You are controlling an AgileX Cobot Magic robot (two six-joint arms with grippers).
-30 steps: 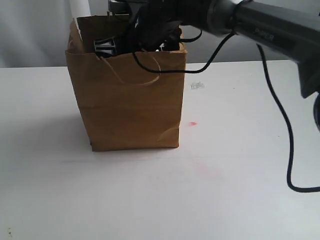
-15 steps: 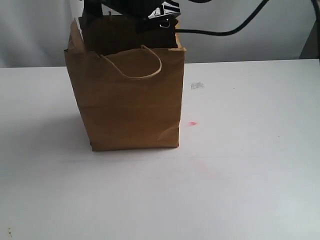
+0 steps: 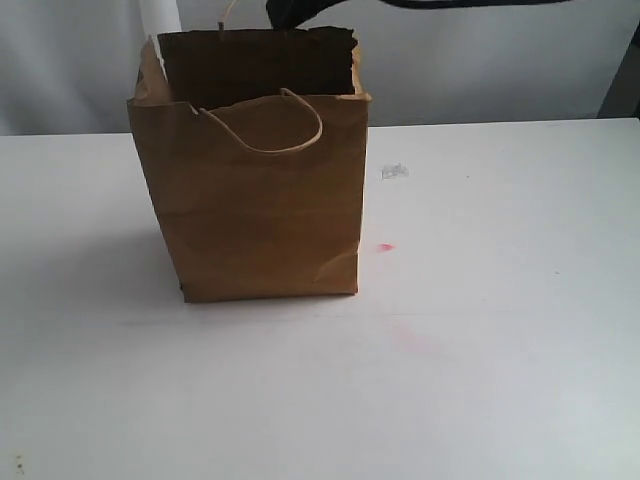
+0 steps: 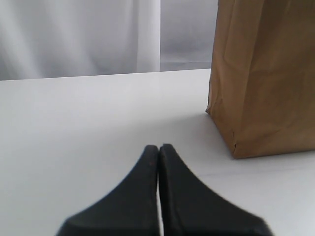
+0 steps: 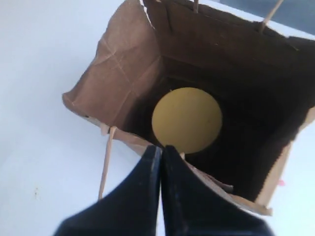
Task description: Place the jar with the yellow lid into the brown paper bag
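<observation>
Squarely on the white table point(image 3: 480, 350) stands the bag point(image 3: 260, 210), mouth open, in the exterior view. The jar is hidden from this angle. Only a dark sliver of the right arm point(image 3: 300, 10) shows at the top edge, above the bag.

Left wrist view: the left gripper point(image 4: 158, 147) sits low over the table, jaws pressed together and empty, with the bag's outer wall near.

Right wrist view: the right gripper point(image 5: 158, 147), jaws together on nothing, hangs over the bag's mouth. Directly beneath it the jar point(image 5: 187, 127) rests on the bag's floor, yellow lid facing up, so its long axis runs vertical. The placing looks done. The right arm is much the nearer, and its retreat is already under way, up and sideways, clear of the torn rim.
</observation>
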